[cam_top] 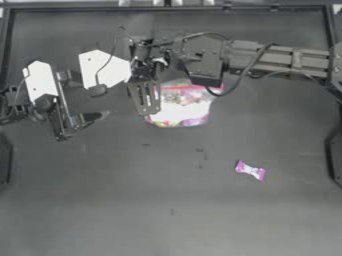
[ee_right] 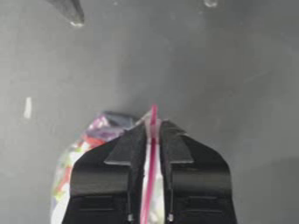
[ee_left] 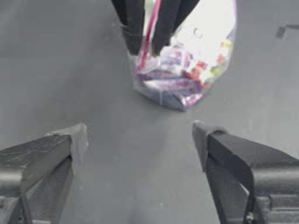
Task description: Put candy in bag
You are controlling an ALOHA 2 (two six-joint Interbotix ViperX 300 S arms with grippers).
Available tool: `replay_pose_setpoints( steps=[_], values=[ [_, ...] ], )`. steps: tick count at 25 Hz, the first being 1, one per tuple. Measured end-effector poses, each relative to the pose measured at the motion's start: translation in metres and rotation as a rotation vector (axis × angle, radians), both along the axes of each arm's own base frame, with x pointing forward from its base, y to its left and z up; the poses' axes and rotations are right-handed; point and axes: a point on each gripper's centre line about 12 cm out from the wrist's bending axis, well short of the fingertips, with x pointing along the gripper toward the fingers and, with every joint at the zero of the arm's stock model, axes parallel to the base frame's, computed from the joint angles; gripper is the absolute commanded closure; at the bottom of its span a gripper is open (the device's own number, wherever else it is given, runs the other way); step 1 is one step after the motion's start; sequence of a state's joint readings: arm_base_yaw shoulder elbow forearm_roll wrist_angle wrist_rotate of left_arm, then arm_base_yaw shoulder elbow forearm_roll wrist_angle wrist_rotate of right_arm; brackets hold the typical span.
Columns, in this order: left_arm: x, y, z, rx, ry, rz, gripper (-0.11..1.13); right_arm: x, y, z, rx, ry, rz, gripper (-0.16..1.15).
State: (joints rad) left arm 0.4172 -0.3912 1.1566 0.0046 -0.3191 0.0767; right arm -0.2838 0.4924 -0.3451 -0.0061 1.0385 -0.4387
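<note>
The bag (cam_top: 182,104), clear plastic with colourful sweets inside, is at the table's upper middle. My right gripper (cam_top: 144,98) reaches in from the right and is shut on its pink strip (ee_right: 153,114). In the right wrist view the right gripper (ee_right: 152,127) has both jaws pressed on that strip, with the bag (ee_right: 76,162) below them. The candy (cam_top: 250,170), a small pink bow, lies alone on the table to the lower right, far from both grippers. My left gripper (cam_top: 79,125) is at the left, open and holding nothing. It (ee_left: 139,129) faces the bag (ee_left: 181,74).
The right arm (cam_top: 280,59) and its cable stretch across the upper part of the table. The left arm's white links (cam_top: 103,69) stand at the upper left. Dark table (cam_top: 133,200) surrounds the candy.
</note>
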Motion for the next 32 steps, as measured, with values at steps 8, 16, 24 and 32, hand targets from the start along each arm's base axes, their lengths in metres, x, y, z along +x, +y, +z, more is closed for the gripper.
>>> replay_pose_setpoints(
  steps=[8,16,24,32],
  values=[
    [0.000,0.000,0.000,0.002,-0.001,-0.001,0.01,-0.001,0.000,0.003,0.002,0.001,0.000,0.55],
    [0.000,0.000,0.000,0.000,0.000,0.000,0.01,-0.002,0.003,0.008,0.002,-0.002,0.003,0.55],
    [0.002,0.000,-0.003,-0.003,0.010,-0.002,0.01,-0.009,0.007,0.017,0.012,-0.008,0.003,0.55],
    [0.016,0.001,-0.007,0.005,-0.008,-0.021,0.01,-0.014,0.010,0.020,0.022,-0.011,0.003,0.55]
  ],
)
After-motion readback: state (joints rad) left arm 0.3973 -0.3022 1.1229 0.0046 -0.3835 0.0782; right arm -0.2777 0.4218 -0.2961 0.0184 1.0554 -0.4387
